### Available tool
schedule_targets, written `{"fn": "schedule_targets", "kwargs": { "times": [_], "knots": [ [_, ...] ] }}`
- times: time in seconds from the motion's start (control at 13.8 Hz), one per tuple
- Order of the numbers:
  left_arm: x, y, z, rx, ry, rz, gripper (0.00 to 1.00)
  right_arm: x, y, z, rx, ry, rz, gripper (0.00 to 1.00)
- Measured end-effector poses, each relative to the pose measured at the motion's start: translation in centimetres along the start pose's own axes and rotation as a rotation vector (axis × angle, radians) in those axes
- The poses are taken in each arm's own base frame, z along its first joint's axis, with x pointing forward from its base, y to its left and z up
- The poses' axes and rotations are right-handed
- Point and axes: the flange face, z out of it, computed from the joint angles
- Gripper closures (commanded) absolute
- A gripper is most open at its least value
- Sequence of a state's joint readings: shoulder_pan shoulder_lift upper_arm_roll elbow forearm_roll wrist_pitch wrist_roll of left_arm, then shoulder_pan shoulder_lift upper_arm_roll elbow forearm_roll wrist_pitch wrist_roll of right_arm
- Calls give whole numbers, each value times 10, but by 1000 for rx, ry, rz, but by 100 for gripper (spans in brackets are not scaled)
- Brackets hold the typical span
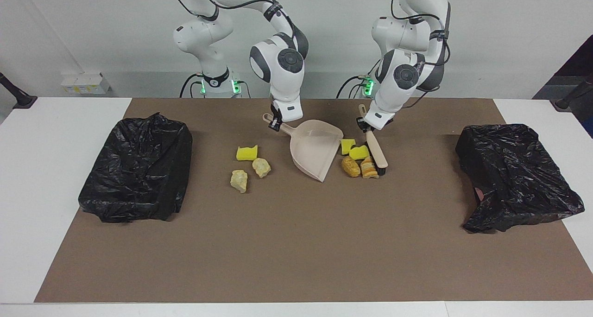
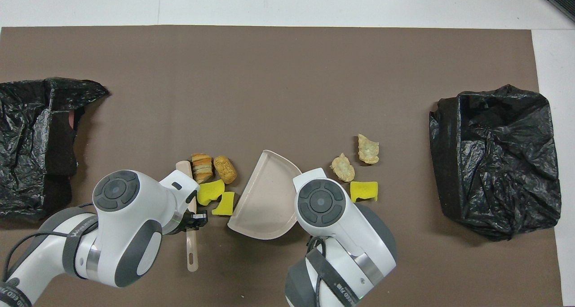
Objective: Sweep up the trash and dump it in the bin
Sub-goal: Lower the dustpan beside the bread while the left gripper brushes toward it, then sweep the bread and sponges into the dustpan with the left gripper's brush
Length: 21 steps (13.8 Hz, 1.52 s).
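Observation:
My right gripper (image 1: 276,123) is shut on the handle of the beige dustpan (image 1: 315,151), whose open mouth faces the left arm's end of the table. My left gripper (image 1: 364,123) is shut on the handle of the beige brush (image 1: 376,152), whose black bristles rest on the mat. Between the pan's mouth and the brush lie two yellow sponge pieces (image 1: 353,149) and two orange-brown chunks (image 1: 360,167). Toward the right arm's end of the pan lie a yellow sponge piece (image 1: 246,153) and two pale beige lumps (image 1: 250,174). In the overhead view the right arm hides its own gripper.
A black bag-lined bin (image 1: 139,168) stands at the right arm's end of the brown mat (image 1: 296,243). A second one (image 1: 514,178) stands at the left arm's end. Both sit apart from the trash.

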State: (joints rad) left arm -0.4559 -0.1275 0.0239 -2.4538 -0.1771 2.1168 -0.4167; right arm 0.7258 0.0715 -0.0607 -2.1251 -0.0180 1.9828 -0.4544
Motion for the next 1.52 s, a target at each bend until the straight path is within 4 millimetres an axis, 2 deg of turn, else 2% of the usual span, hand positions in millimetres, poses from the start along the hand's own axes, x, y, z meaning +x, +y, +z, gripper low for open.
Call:
{"fn": "schedule_targets", "kwargs": {
  "times": [0.14, 0.43, 0.58, 0.72, 0.94, 1.3, 1.52],
  "knots": [
    [-8, 15, 2, -6, 3, 28, 100, 3, -4, -1, -16, 2, -8, 100],
    [-39, 65, 9, -18, 16, 138, 100, 11, -22, 5, -33, 9, 17, 100],
    [-56, 89, 10, -17, 26, 198, 100, 11, -21, 6, -34, 9, 18, 100],
    [-62, 100, 4, -18, 30, 252, 100, 11, -21, 6, -34, 8, 18, 100],
    [-54, 94, -12, -11, -14, 449, 100, 11, -21, 6, -34, 8, 18, 100],
    [-12, 55, -54, 9, 12, 626, 100, 9, -19, 6, -33, 8, 35, 100],
    [9, 34, -74, 79, 61, 675, 100, -1, -8, -3, -26, 9, 66, 100]
  ]
}}
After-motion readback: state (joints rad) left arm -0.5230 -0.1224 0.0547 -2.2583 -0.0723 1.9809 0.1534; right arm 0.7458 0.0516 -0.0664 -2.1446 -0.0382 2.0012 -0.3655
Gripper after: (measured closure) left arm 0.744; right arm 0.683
